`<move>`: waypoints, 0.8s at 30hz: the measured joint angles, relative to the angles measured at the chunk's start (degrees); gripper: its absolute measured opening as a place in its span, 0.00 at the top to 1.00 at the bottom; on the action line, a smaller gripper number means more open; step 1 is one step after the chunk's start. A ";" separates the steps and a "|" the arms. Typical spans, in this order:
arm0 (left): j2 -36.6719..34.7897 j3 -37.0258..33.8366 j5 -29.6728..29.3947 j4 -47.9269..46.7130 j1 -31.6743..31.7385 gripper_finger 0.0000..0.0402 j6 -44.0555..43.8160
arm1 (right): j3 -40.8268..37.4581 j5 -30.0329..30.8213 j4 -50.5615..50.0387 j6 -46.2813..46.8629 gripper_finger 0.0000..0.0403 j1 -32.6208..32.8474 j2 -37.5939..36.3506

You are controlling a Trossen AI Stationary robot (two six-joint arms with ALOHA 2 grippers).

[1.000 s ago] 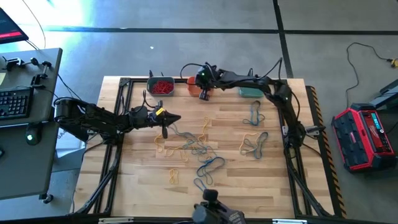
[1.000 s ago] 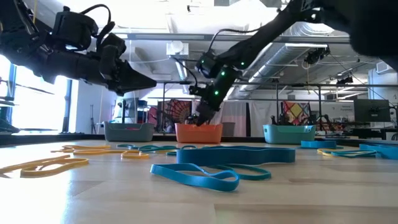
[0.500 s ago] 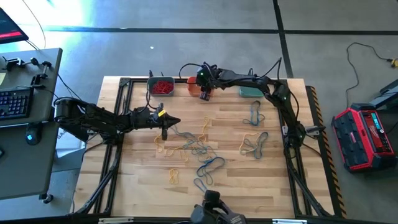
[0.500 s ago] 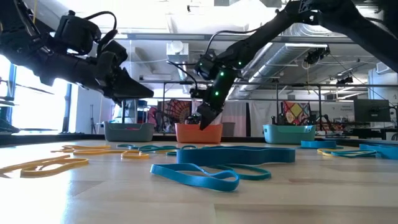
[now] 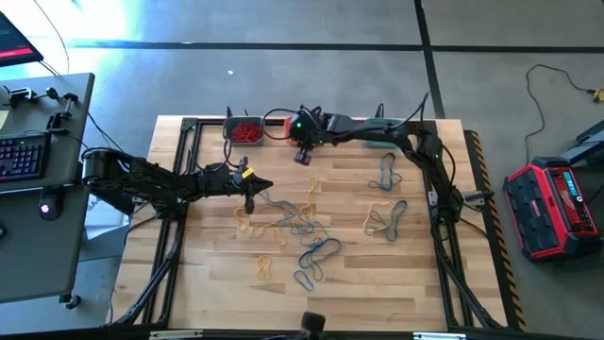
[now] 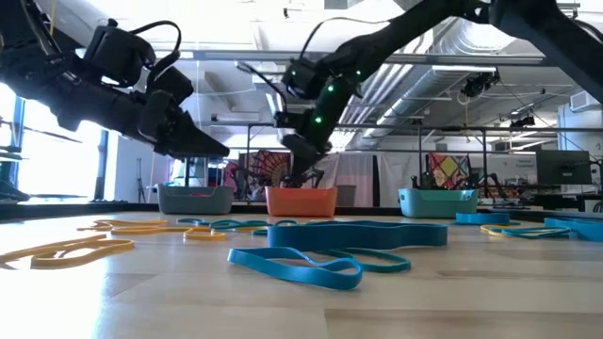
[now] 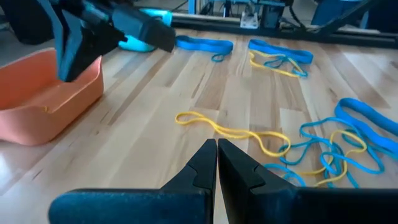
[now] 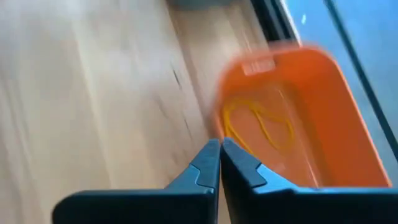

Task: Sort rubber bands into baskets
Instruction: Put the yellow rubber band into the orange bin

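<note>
Rubber bands in yellow and blue [image 5: 294, 227] lie loose over the middle of the wooden table [image 5: 208, 283]. Three baskets stand along the far edge: a grey one [image 5: 244, 131] with red bands, an orange one [image 8: 292, 118] holding a yellow band [image 8: 258, 127], and a teal one [image 6: 436, 201]. My right gripper [image 8: 219, 146] hangs shut and empty just above the orange basket's near-left corner [image 6: 300, 179]. Over the left part of the table, my left gripper [image 7: 217, 149] is shut and empty, slanting down toward a yellow band [image 7: 233, 130].
More blue and yellow bands lie at the right [image 5: 385, 217] and far right [image 5: 387, 170], and a blue one lies close to the near edge [image 6: 311, 268]. A dark metal frame [image 5: 189, 123] runs along the table's sides.
My right gripper has drawn up out of the orange basket and swung a little toward the table's left edge, rolling as it went. My left gripper has tipped its fingers a little further down toward the table.
</note>
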 joint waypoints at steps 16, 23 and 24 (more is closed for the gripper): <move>-1.81 0.00 3.04 -2.77 -1.70 0.98 1.84 | -34.47 4.04 31.13 13.32 1.00 12.81 -17.47; -2.10 0.02 0.41 -2.78 -1.90 0.98 1.41 | -39.76 2.32 29.56 20.27 1.00 18.55 -20.03; -2.10 0.02 0.37 -2.72 -1.90 0.98 1.28 | -39.92 2.32 28.96 21.23 1.00 19.13 -19.54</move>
